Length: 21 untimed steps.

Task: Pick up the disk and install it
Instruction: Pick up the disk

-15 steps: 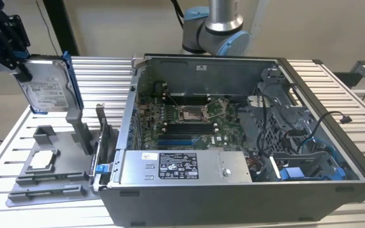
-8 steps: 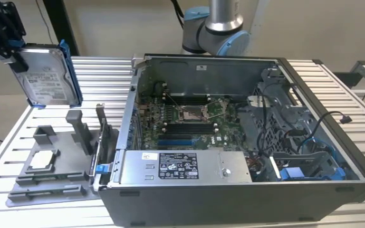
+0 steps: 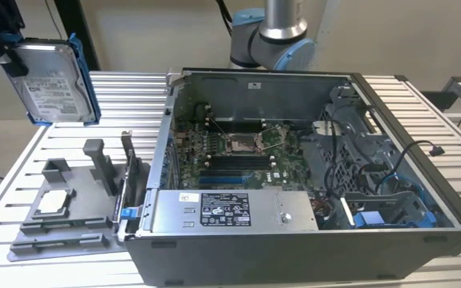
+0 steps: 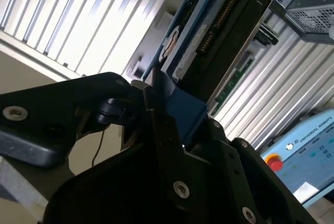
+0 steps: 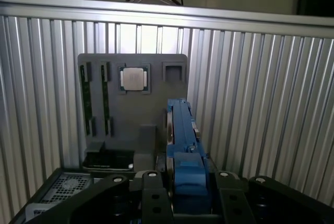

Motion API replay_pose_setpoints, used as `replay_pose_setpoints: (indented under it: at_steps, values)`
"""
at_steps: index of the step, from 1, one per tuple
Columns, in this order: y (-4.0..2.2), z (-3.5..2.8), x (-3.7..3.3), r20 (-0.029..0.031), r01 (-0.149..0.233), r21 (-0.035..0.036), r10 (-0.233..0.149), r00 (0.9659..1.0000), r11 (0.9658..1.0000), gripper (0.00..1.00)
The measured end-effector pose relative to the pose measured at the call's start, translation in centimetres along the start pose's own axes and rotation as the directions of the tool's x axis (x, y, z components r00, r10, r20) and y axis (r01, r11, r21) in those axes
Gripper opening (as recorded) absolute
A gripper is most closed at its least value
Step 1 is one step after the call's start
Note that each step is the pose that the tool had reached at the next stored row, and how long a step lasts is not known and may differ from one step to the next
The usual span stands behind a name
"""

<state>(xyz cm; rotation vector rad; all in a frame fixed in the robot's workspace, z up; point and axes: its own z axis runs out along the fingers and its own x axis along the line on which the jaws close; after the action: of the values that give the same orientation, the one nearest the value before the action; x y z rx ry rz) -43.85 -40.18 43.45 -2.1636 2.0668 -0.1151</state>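
End effector is pressed together on the disk. The pinch sits on the blue frame at one end, with a black finger on each side.

Disk position: off the counter, held in the air at the upper left of the exterior view. It is tilted with the label face toward the camera. It sits to the exterior view's left of the open computer case and higher in the frame than the grey tray.

View differences:
- Exterior view: case interior with the circuit board, a grey power supply box along the near edge, and the arm standing behind the case at top centre.
- First wrist view: disk seen edge-on. The tray lies beyond it on the ribbed counter, with a square silver chip seated in a recess.
- Second wrist view: the disk's connector edge seen close up, and past it a pendant with a red button.
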Motion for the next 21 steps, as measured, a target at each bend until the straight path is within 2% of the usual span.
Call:
replay_pose_setpoints:
  at_steps: [10, 15, 18, 20, 21]
  values:
    - [-0.04, -0.22, -0.01, -0.0001, 0.0, -0.0006, 0.0, 1.0, 1.0, 0.0]
    - [-0.3, -1.84, -0.08, 0.0001, 0.0, 0.0004, 0.0, 1.0, 1.0, 0.0]
    - [-0.38, -2.29, -0.08, -0.0001, 0.004, 0.0137, -0.004, 1.0, 0.9999, 0.0]
    - [-0.38, -2.41, -0.09, -0.0003, 0.007, 0.0294, -0.007, 1.0, 0.9995, 0.0]
    - [-0.4, -2.49, -0.08, -0.0005, 0.008, 0.035, -0.008, 1.0, 0.9994, 0.0]
